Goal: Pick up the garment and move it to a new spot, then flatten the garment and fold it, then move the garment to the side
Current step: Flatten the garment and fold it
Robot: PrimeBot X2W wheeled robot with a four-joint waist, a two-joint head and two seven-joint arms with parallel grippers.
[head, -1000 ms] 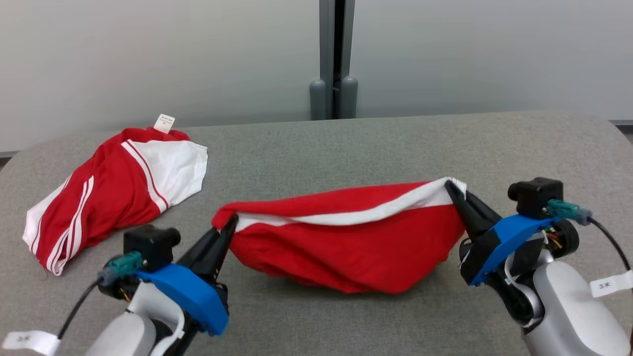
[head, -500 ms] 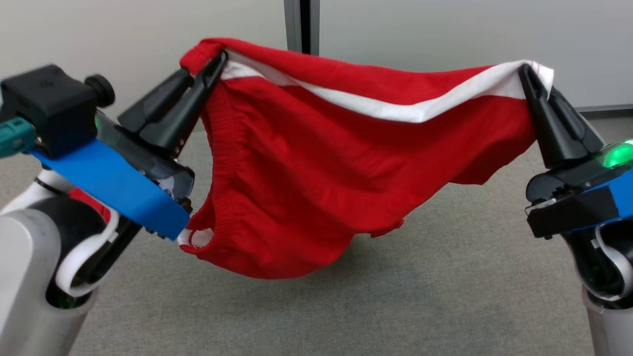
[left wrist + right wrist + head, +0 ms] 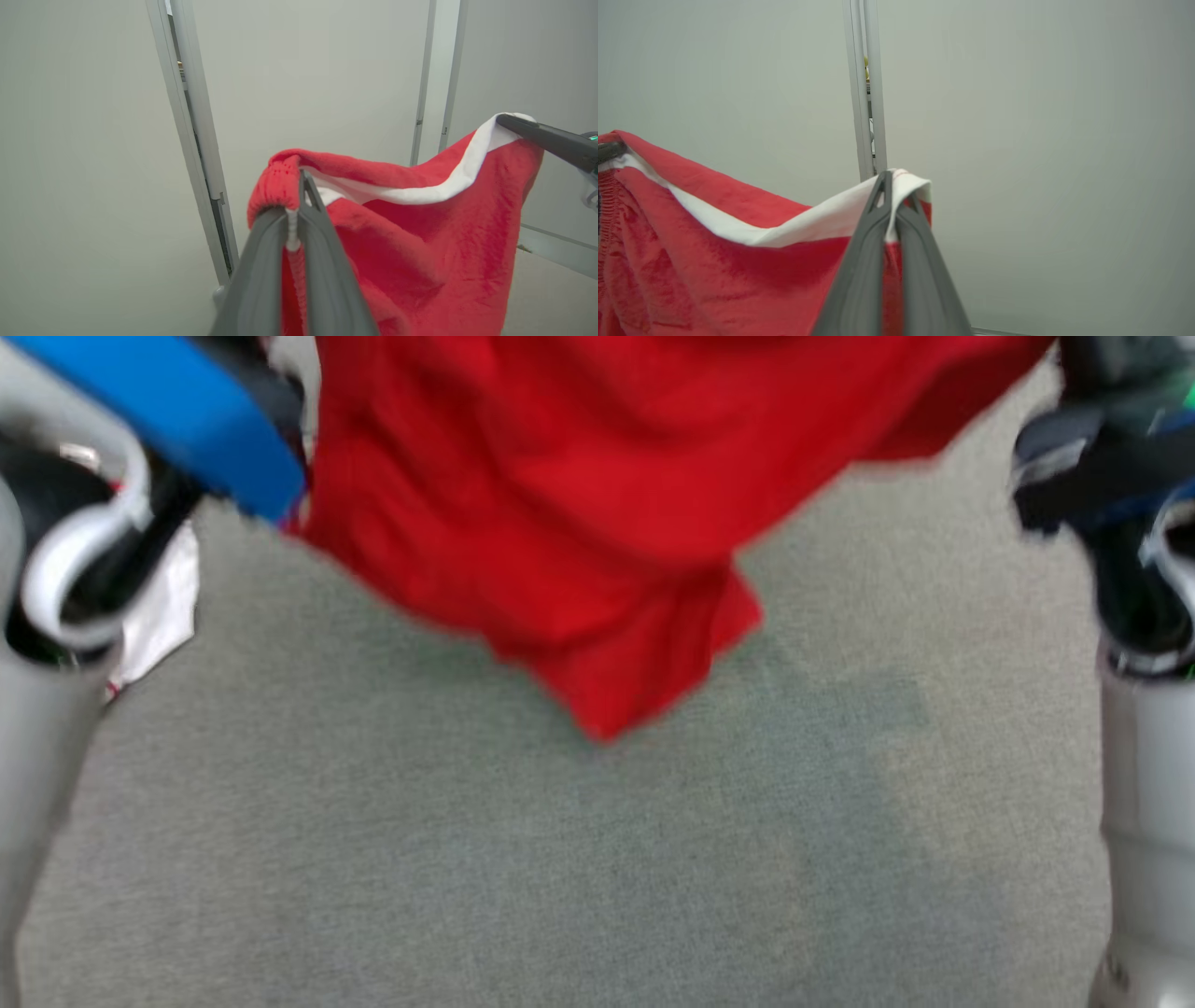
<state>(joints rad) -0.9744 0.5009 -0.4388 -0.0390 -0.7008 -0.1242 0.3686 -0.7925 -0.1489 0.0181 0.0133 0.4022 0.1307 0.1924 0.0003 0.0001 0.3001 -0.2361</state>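
Aloft, left fingers [image 3: 257, 280] and right fingers [image 3: 859, 280] each clamp the red garment [image 3: 420, 233] above the grey table [image 3: 597, 896], pale wall [image 3: 1041, 140] behind.

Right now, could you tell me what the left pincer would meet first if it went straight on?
Apart from the garment it clamps, the left pincer would probably meet the pale wall panel ahead; how far off is unclear.
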